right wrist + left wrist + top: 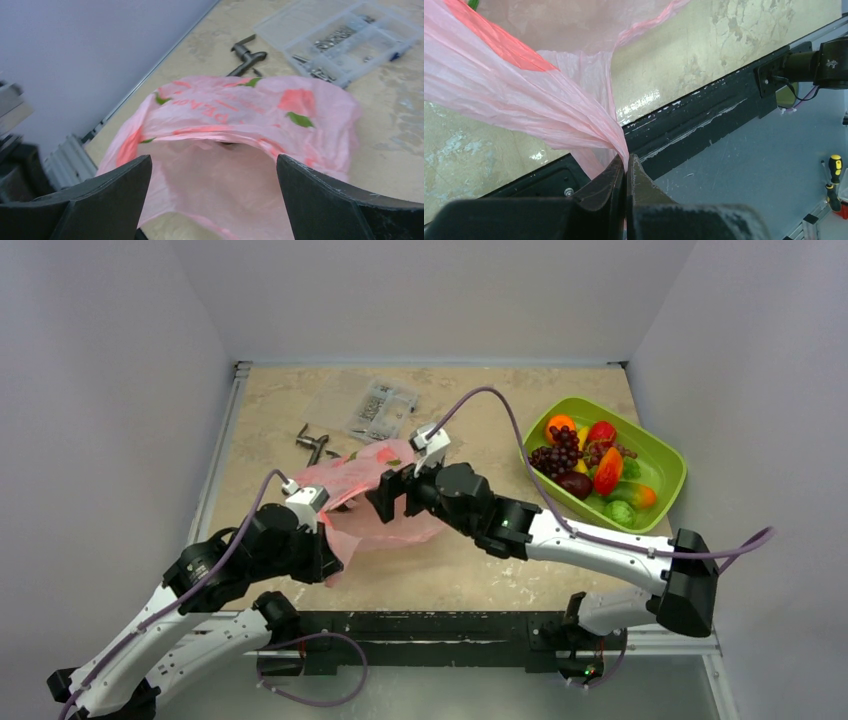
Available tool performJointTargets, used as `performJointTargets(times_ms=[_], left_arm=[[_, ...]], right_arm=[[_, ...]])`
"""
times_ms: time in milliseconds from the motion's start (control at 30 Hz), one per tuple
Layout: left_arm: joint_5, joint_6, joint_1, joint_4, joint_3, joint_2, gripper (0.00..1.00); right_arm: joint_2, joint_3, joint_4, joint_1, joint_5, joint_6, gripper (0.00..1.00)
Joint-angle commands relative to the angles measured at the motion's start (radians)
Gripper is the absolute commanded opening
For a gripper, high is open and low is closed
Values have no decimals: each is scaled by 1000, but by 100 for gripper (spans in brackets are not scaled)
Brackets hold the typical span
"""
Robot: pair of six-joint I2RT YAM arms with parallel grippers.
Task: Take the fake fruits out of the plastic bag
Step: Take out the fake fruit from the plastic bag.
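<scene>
The pink plastic bag (365, 490) lies on the table's left half, its mouth held open toward the right gripper. My left gripper (328, 548) is shut on the bag's near edge (574, 120) and lifts the film. My right gripper (392, 490) is open and empty at the bag's mouth (220, 165); I see a dark fruit partly inside the opening. The fake fruits (590, 465), among them an orange, strawberry, purple grapes, plum, mango and green grapes, lie in the lime-green tray (668, 462) at the right.
A clear compartment box of screws (382, 410) and a metal tool (313, 443) lie at the back behind the bag; both show in the right wrist view, the box (350, 40) and the tool (246, 52). Grey walls enclose the table.
</scene>
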Motion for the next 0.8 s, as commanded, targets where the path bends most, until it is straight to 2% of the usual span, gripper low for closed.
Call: performJointTargets(times_ms=[0,67,100,200,233,333,400,533,667,767], left_arm=[[36,-11,-4,22,11,-11,0],[63,6,-3,29,22,-9,0],[72,15,-3,26,30,-7,0],[99,34,-3,10,41,-1,0],[109,37,-3,-1,42,0,0],[163,25,-3,-15,21,-13,0],[166,-6,-3,-27,1,-32,0],[143,-57,-3,-62,-27,-62,0],[149,-80,-4,-90,-50,-65,0],[188,-54,-3,-98,-57,-40,0]], right_arm=[[24,11,32,81,-30,-120,89],[76,1,56,90,-74,-124,83],[105,-2,60,91,-67,-96,76],[194,-22,83,91,-70,19,38],[221,-41,117,91,-50,49,33],[308,-71,240,91,-48,65,32],[378,-61,276,91,-99,64,30],[490,-77,369,104,-217,126,22],[543,-173,500,115,-279,224,19],[521,-222,516,115,-240,235,19]])
